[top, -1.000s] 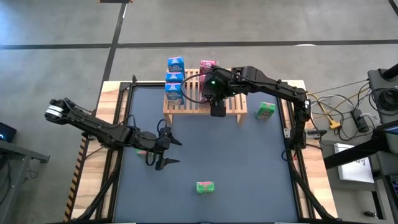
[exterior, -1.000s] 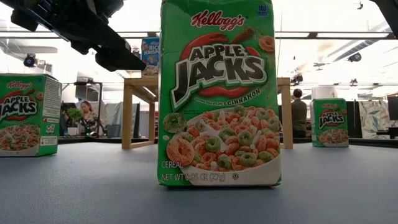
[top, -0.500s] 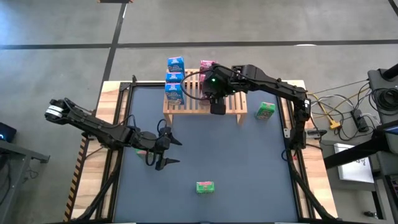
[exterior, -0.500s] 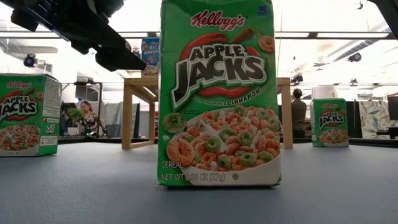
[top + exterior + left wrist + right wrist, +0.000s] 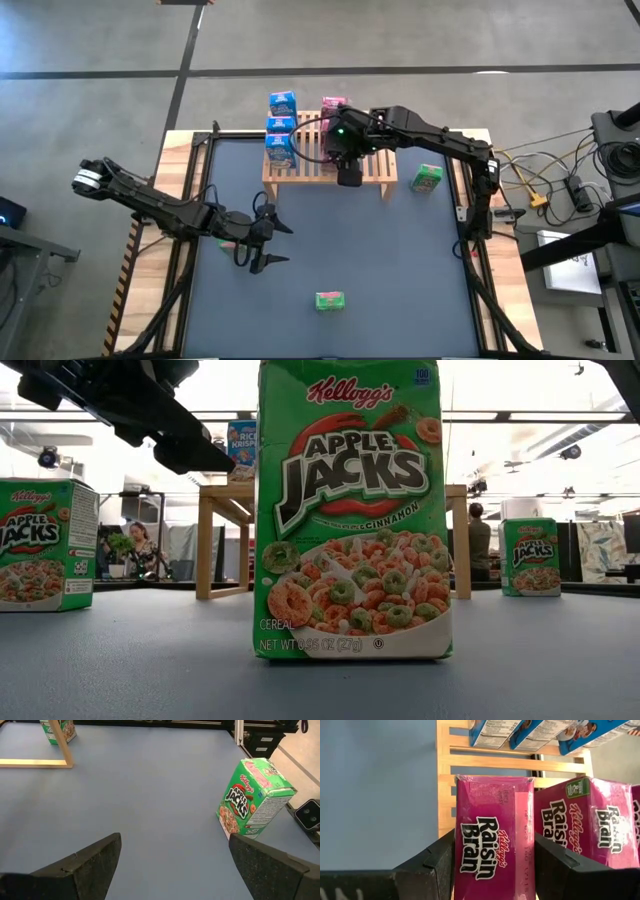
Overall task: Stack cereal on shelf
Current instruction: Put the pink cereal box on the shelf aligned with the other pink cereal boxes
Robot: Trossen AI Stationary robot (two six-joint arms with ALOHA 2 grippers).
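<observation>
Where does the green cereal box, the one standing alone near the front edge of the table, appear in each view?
High view: green box, bottom centre.
Low view: fills the centre.
Left wrist view: right side.
Right wrist view: not in it.
Shared landmark: the wooden shelf, seen in all four views.

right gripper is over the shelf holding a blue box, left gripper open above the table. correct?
Not quite. The box in the right gripper is pink, a Raisin Bran box, as the right wrist view shows. The rest is right: it is over the shelf, and the left gripper is open above the table.
</observation>
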